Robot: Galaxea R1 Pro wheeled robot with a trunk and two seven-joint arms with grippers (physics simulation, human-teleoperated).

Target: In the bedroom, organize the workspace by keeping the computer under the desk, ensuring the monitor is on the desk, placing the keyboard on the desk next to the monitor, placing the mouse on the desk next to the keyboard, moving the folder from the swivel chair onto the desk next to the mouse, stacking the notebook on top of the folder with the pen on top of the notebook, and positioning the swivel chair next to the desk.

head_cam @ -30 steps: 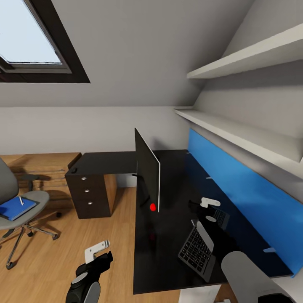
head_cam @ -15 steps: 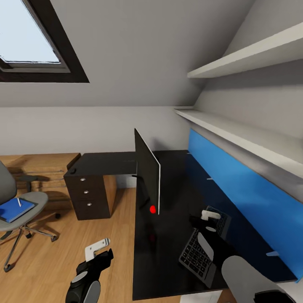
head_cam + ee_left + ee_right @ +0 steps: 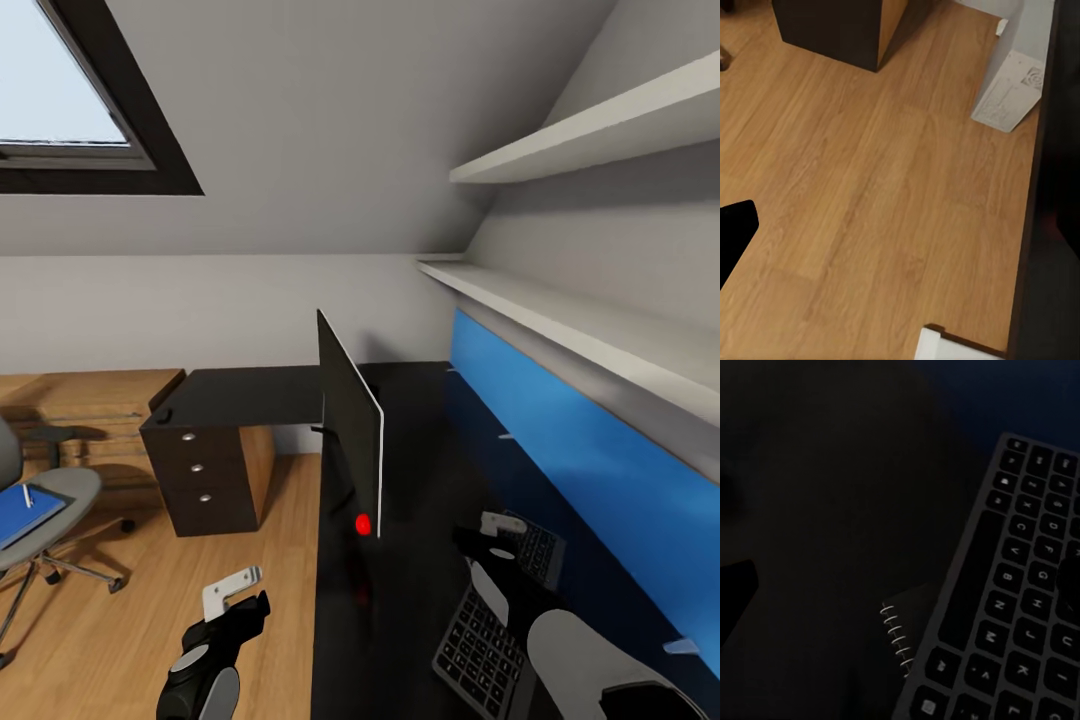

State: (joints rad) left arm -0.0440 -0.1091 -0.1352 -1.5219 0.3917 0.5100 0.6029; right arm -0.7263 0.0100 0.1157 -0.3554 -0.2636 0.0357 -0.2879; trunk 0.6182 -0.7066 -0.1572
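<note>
1. The step in hand looks like the keyboard (image 3: 500, 625) placement: it lies on the black desk (image 3: 420, 480) at an angle, near the edge-on monitor (image 3: 350, 430), with the right gripper (image 3: 497, 528) over its far end.
2. I cannot tell whether the right gripper is apart or together; in the head view its pale tip sits against dark keys, and the right wrist view is too dim to settle it.
3. The right wrist view shows a small spiral-bound edge (image 3: 897, 639) poking out from under the keyboard's corner; what it belongs to is unclear.
4. The left gripper (image 3: 232, 592) hangs over the wood floor (image 3: 120, 640) beside the desk, holding nothing; whether it is apart or together I cannot make out.
5. The white computer (image 3: 1011, 90) stands on the floor at the desk's edge.
6. The folder (image 3: 22, 512), with the pen (image 3: 29, 496) on it, rests on the swivel chair (image 3: 40, 500), well apart from the desk.
7. Next, likely: square the keyboard to the monitor, then fetch the folder.
8. No brand is visible; key legends are readable in the right wrist view.
</note>
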